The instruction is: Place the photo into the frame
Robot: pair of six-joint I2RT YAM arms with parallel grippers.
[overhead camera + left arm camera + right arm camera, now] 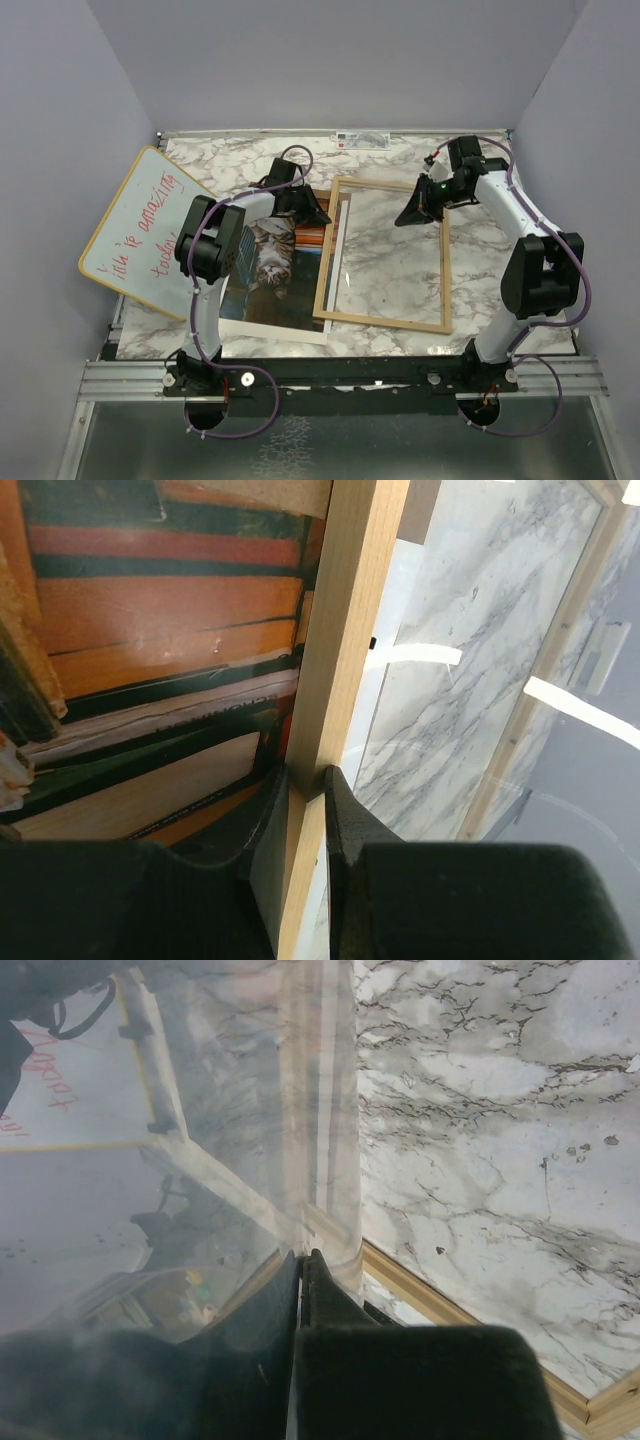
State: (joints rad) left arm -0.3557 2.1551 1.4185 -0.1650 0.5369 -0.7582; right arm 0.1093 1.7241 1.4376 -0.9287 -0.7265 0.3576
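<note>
First, the near side. The photo (262,285) lies face up on the table (400,150), left of centre, cat and books showing. Its right edge runs under the frame's left rail.

The frame (385,322) lies just right of it, marble showing through the opening. So the photo is beside the frame and slightly overlapped by it, not in it.

Farther back, the left gripper (305,780) straddles that left rail, a finger on each face, clamped on the wood. A strip of brown board (255,492) shows past it.

At the frame's far right, the right gripper (301,1257) has its fingers pressed almost together on a thin clear edge, which looks like the pane (230,1140), tilted up and reflecting.

A whiteboard (135,230) leans at far left, well apart.

Step in hand, as I read it: raising or shifting the frame to get the photo inside. The next move calls for both arms to travel together, level, or the thin rail may twist and the pane slip.
</note>
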